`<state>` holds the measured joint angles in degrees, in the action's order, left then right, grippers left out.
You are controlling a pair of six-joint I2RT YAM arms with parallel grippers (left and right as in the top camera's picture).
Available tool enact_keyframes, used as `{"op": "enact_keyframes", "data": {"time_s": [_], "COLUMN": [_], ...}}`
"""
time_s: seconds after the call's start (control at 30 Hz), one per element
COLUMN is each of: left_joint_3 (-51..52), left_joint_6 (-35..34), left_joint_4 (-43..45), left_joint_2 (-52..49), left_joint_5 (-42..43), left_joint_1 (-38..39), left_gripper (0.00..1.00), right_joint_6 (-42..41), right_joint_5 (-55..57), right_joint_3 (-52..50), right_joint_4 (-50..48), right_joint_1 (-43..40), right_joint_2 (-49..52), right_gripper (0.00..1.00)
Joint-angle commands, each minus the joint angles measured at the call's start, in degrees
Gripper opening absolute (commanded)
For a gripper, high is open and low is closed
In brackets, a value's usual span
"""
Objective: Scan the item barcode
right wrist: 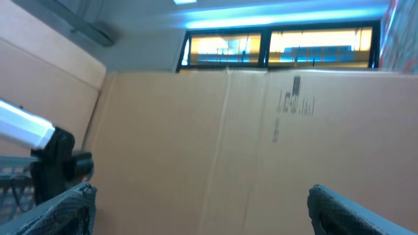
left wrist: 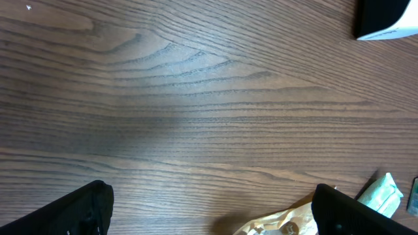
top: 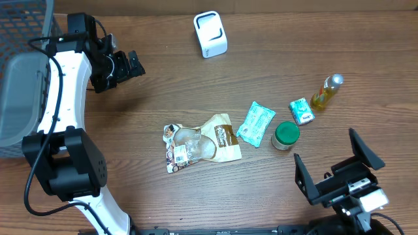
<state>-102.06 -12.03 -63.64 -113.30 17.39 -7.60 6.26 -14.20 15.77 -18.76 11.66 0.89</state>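
1. Overhead: left gripper and right gripper are hanging wide open, holding nothing.
2. You are probably wanting an edge pinch on the crinkly, glossy snack bag lying mid-way across the wooden table (barcode on the side away from the boxy white scanner, well apart).

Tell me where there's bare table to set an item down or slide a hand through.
Bare wood lies between the left gripper, the scanner and the snack bag, and right of the scanner, beyond the bottle. Crowded: teal packet, green-lidded jar, small box and bottle cluster by the right gripper.
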Motion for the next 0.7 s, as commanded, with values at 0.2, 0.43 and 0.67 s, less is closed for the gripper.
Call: {"op": "enact_keyframes", "data": {"time_s": [0.2, 0.43, 0.67], "left_joint_3": [-1.1, -1.1, -1.1], "left_joint_6": [-0.4, -0.4, -0.4], "left_joint_4": [0.0, 0.0, 0.0], "left_joint_2": [0.2, 0.2, 0.2], "left_joint_5": [0.0, 0.0, 0.0], "left_joint_1": [0.2, 0.2, 0.2], "left_gripper": [1.00, 1.00, 1.00], "right_joint_6": [0.2, 0.2, 0.1], "right_joint_5": [0.1, 0.0, -0.1], "right_joint_3": [-4.0, -4.3, -7.7], "right_joint_4": [-1.1, -1.9, -2.0], "right_joint_1": [-0.1, -0.1, -0.1], "right_joint_2": [-0.7, -0.7, -0.7], "right_gripper": [1.00, 1.00, 1.00]}}
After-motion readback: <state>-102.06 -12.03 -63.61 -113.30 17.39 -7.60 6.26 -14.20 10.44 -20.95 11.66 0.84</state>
